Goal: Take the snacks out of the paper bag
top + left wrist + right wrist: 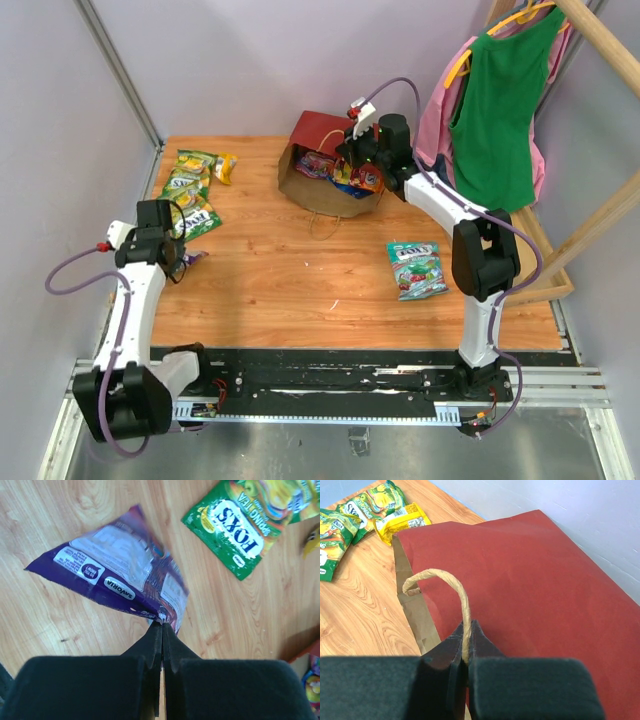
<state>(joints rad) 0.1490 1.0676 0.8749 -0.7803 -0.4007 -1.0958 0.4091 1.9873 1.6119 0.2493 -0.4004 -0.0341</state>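
**Progress.** The task was partly done. The paper bag (318, 135) lay on its side at the upper centre of the top view, with its mouth turned toward the lower edge of the frame. Snacks (345, 176) showed inside the opening.

**Right gripper** (465, 630). The jaws were clamped on 1 beige loop handle (461, 597) of the bag. The 2nd handle (325, 222) lay slack on the table (300, 290), just below the mouth.

**Left gripper** (161, 627). The jaws were pressed together on 1 corner of the purple packet (120, 575), near the left edge of the table in the top view. Whether the packet touched the wood could not be told.

**Count outside the bag — 6 packets:**
- 3 green-yellow packets (190, 187), upper left of the table
- 1 yellow packet (226, 167), just beside them
- 1 purple packet, held by the left gripper
- 1 teal-white packet (415, 268), right of centre

**Left to do.** Blue, red and orange wrappers sat overlapped in the mouth of the bag, so their number could not be counted. By this judgement, these had yet to come out and the purple packet had yet to be released.

**Not task items.** 2 garments — 1 green (495, 110), 1 pink (437, 120) — hung at the upper right.
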